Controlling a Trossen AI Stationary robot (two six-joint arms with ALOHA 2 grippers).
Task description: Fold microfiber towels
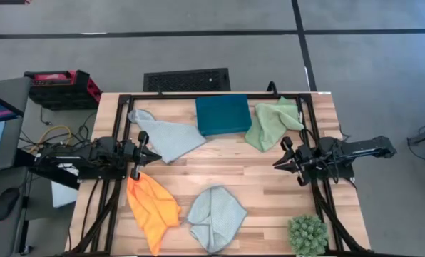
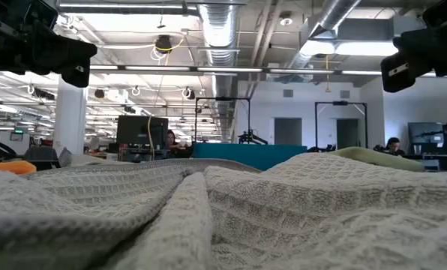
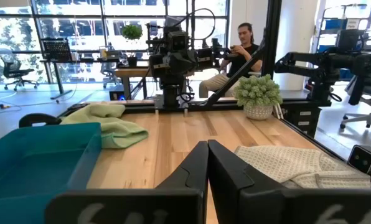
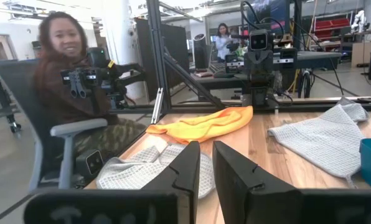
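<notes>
From above, a pale wooden slatted table (image 1: pixel 219 160) carries four soft microfiber cloths, all lying unfolded or rumpled. A pale blue-grey waffle-textured towel (image 1: pixel 164 135) lies spread near the far left, next to a rigid dark teal rectangular box (image 1: pixel 222 114). A light green crumpled towel (image 1: pixel 272 122) sits just right of that box. A bright orange floppy towel (image 1: pixel 152 205) lies at the near left, and a second pale blue-grey towel (image 1: pixel 215 217) is bunched at the near middle. A spiky green plant ball (image 1: pixel 308 233) stands at the near right corner. The left gripper (image 1: pixel 150 156) hovers at the left edge between the far grey towel and the orange one, holding nothing. The right gripper (image 1: pixel 278 163) hangs at the right side, below the green towel, also empty.

At table level, the near grey towel fills the foreground, with the teal box behind it.

The left wrist view shows the left gripper's fingers (image 3: pixel 192 171) closed together with only a thin slit between them, above bare wood, the teal box and green towel to one side.

In the right wrist view, the right gripper's fingers (image 4: pixel 232 171) stand slightly apart, and a seated person (image 4: pixel 67 112) is beyond the table.
</notes>
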